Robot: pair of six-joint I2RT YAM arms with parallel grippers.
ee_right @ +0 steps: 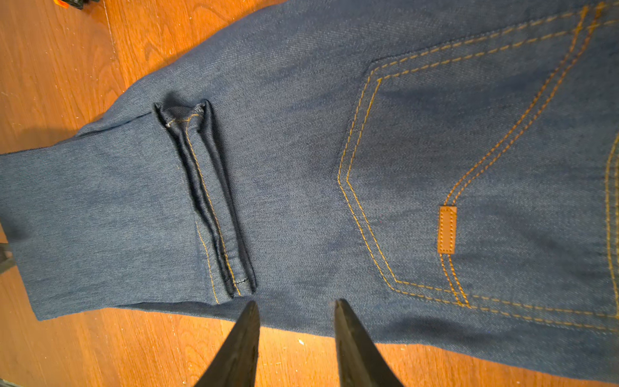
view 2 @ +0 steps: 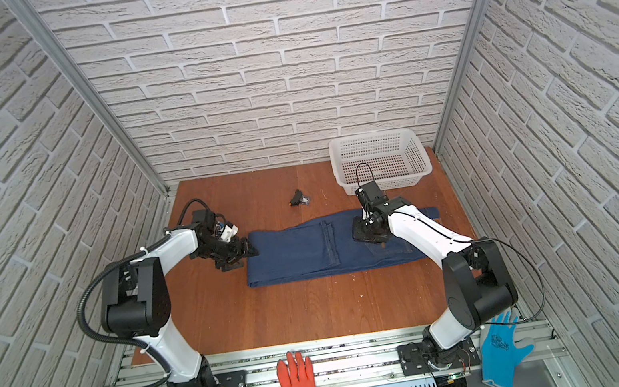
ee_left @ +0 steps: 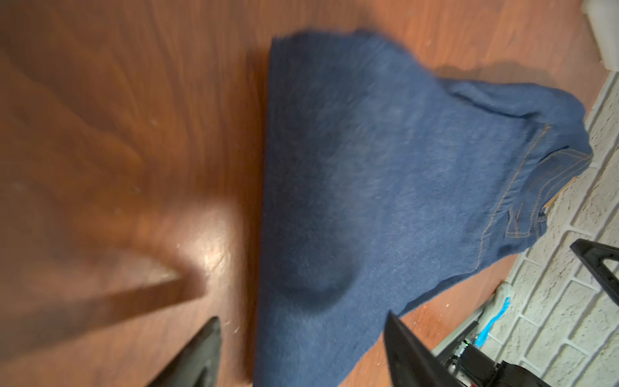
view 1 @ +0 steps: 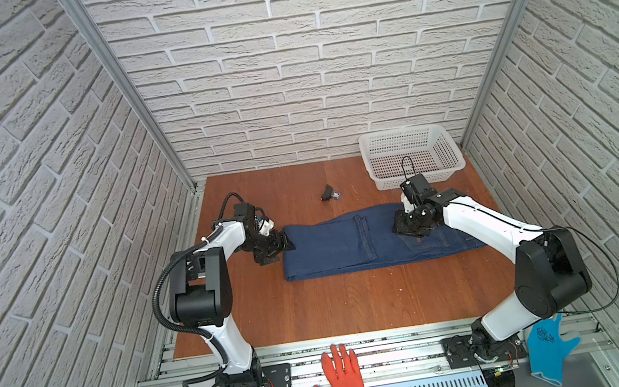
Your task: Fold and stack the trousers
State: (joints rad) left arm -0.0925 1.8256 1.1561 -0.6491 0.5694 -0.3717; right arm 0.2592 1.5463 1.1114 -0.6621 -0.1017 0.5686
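dark blue trousers [view 1: 333, 247] with orange stitching [ee_right: 359, 117], red-brown wood-grain table [view 1: 317, 307].

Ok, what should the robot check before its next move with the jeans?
1. The trousers lie flat on the table: ok.
2. The left gripper is open at the folded end: ok.
3. Its jaws span every cloth layer: cannot tell, that wrist view is blurred.
4. The right gripper is open, pinching no cloth: ok.
5. The small black object lies apart from the trousers: ok.
6. The orange-gloved hand rests on the front rail, off the table: ok.
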